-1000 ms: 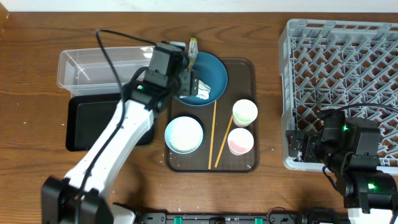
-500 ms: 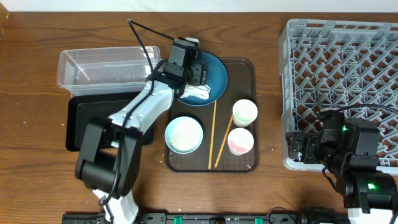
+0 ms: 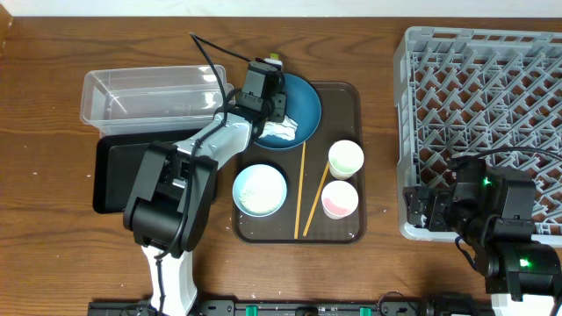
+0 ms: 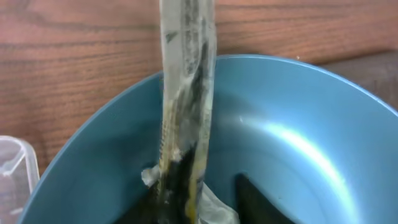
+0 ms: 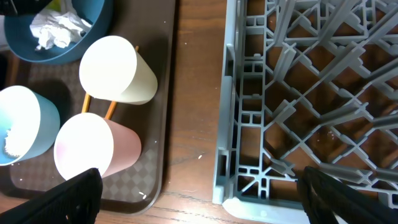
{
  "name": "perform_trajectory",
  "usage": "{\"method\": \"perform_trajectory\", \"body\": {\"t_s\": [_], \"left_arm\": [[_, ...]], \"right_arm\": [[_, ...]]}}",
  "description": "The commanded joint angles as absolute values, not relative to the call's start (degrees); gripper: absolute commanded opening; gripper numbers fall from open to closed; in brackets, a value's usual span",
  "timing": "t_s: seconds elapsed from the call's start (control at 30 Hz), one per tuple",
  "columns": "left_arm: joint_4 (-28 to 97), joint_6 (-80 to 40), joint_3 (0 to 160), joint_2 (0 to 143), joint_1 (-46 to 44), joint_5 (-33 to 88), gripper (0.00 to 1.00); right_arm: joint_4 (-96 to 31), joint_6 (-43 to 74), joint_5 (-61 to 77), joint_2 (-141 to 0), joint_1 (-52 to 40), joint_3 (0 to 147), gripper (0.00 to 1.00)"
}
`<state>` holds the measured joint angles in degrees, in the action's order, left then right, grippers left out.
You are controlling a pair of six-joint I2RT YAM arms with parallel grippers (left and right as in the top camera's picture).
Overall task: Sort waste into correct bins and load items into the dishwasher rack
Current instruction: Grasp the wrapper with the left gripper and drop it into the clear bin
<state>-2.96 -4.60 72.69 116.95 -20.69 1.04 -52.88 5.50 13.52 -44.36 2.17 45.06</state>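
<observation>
Our left gripper [image 3: 266,89] has swung over the far rim of the dark blue plate [image 3: 306,101], closing around the green-yellow wrapper [image 4: 186,93], so binning looks next. The tissue [image 3: 279,132] stays on the plate. Our right gripper [image 5: 199,186] waits wide open, well right of it.

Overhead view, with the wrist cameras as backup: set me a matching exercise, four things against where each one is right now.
Things:
1. crumpled tissue
2. light blue bowl
3. wrapper
4. dishwasher rack

Places:
A. between the left hand's closing fingers
B. on the brown tray, left of the chopsticks
C. on the table, far right
D. on the dark blue plate

Pairs: 1-D, 2-B, 3-A, 4-C.
</observation>
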Motion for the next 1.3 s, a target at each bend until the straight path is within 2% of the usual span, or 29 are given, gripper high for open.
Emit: {"method": "perform_trajectory", "body": {"t_s": [0.0, 0.07, 0.37, 0.53, 0.77, 0.97, 1.0, 1.1, 1.17, 1.2, 1.27], "left_arm": [[-2.81, -4.51, 74.35, 116.73, -20.47, 0.38, 0.19], [-1.96, -4.56, 74.35, 115.96, -20.47, 0.4, 0.06], [6.37, -4.51, 74.35, 100.71, -20.05, 0.36, 0.06], [11.09, -4.56, 74.32, 93.49, -16.32, -3.16, 0.06], [15.03, -4.82, 73.36, 95.33, -7.94, -5.58, 0.06], [16.49, -5.19, 72.86, 100.77, -4.4, -5.41, 0.07], [16.38, -5.17, 72.86, 101.65, -4.14, -5.41, 0.08], [16.58, -5.17, 72.86, 102.78, -3.64, -5.41, 0.22], [16.75, -5.17, 72.88, 102.59, -3.6, -5.41, 0.44], [16.8, -5.15, 72.86, 102.37, -3.6, -5.43, 0.47], [17.17, -5.15, 72.88, 101.43, -3.6, -5.41, 0.47]], "right_arm": [[-52.95, 5.72, 14.0, -44.16, 1.45, 46.22, 0.99], [-52.97, 5.72, 13.98, -44.16, 1.48, 46.22, 0.99], [-52.95, 5.72, 13.98, -44.16, 1.45, 46.22, 0.99], [-52.97, 5.72, 13.98, -44.16, 1.45, 46.22, 0.99], [-52.93, 5.72, 13.98, -44.16, 1.48, 46.22, 0.99], [-52.95, 5.74, 14.0, -44.16, 1.48, 46.22, 0.99], [-52.95, 5.72, 14.0, -44.16, 1.48, 46.22, 0.99], [-52.97, 5.72, 13.98, -44.16, 1.48, 46.22, 0.99], [-52.97, 5.74, 13.98, -44.16, 1.45, 46.22, 0.99], [-52.97, 5.72, 13.98, -44.16, 1.45, 46.22, 0.99], [-52.97, 5.72, 13.98, -44.16, 1.48, 46.22, 0.99]]}}
